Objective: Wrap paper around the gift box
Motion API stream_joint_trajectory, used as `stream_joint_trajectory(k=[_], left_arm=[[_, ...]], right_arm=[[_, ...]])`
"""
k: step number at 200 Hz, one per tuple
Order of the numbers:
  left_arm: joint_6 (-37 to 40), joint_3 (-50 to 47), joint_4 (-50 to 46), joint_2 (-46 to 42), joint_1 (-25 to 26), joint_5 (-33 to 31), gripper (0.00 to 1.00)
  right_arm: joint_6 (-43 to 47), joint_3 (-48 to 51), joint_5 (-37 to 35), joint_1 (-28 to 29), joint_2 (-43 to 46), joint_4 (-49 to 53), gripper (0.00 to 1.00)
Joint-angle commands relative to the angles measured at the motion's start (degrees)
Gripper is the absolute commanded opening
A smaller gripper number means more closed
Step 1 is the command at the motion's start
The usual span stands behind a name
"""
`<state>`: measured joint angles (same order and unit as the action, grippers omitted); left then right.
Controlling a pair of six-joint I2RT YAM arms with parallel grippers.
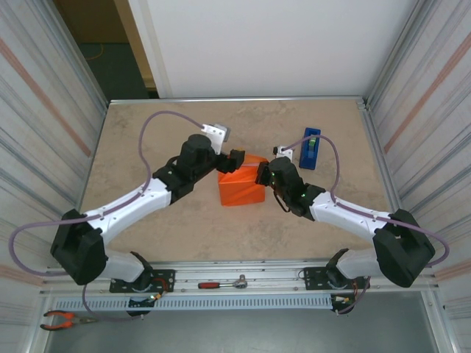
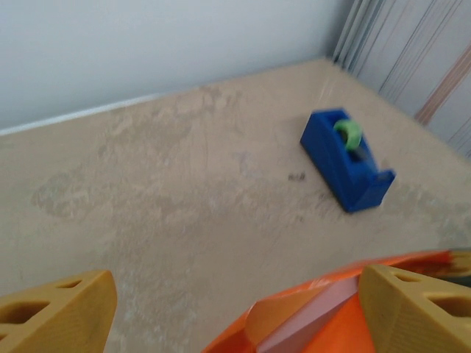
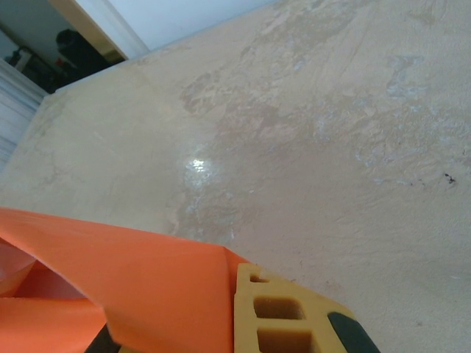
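So, going left to right: our left gripper (image 1: 237, 158) sits at the far left corner of the gift box (image 1: 243, 187). Its fingers (image 2: 59, 309) are spread wide, straddling the top edge and pinching nothing. The box is about mid-table, a bit toward the far edge, and the orange paper (image 3: 147, 272) already covers all we can see of it. The left wrist view shows a pale glossy strip along a fold. It might be tape, but it's too blurry to call.

The right gripper (image 1: 263, 175) is pressed together against the box's right side, right up on a loose paper flap. We can't tell if any paper is caught between the fingers. We reckon we're on the end folds, so most of the wrap looks done. Next up probably means flattening that flap while the free left side goes for the blue tape dispenser (image 1: 310, 148), near the far right corner.

The table (image 1: 147, 147) is mottled beige and stone-look, with some glare in places. There's a white wall behind, ribbed metal panels on both sides and a dark doorway far left.
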<state>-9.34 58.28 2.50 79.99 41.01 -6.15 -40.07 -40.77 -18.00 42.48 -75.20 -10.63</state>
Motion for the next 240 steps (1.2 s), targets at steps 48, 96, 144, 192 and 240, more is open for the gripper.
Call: stream_joint_trajectory(k=[48,96,144,192,240], left_arm=[[3.64,4.65,-10.37,6.67,0.56,-5.47,0.85],[1.49,9.56,-18.75,8.08,0.32,-15.61,0.85],[1.65,10.79,-22.75,2.61,-1.63,-18.21,0.86],[2.56,10.5,-24.0,-4.36,-5.13,-17.8,0.87],[3.99,-3.01,-8.19,-15.78,-4.81,-5.36,0.87]], right_arm=[[-0.27,0.02,3.85,1.45,-1.92,9.4,0.0],[-1.14,0.12,2.91,1.41,-1.57,10.23,0.0],[-2.15,-0.16,2.37,1.38,-1.92,10.85,0.0],[-2.46,-0.52,2.4,1.34,-2.12,11.11,0.0],[-2.46,-0.89,2.74,1.36,-2.12,11.49,0.0]])
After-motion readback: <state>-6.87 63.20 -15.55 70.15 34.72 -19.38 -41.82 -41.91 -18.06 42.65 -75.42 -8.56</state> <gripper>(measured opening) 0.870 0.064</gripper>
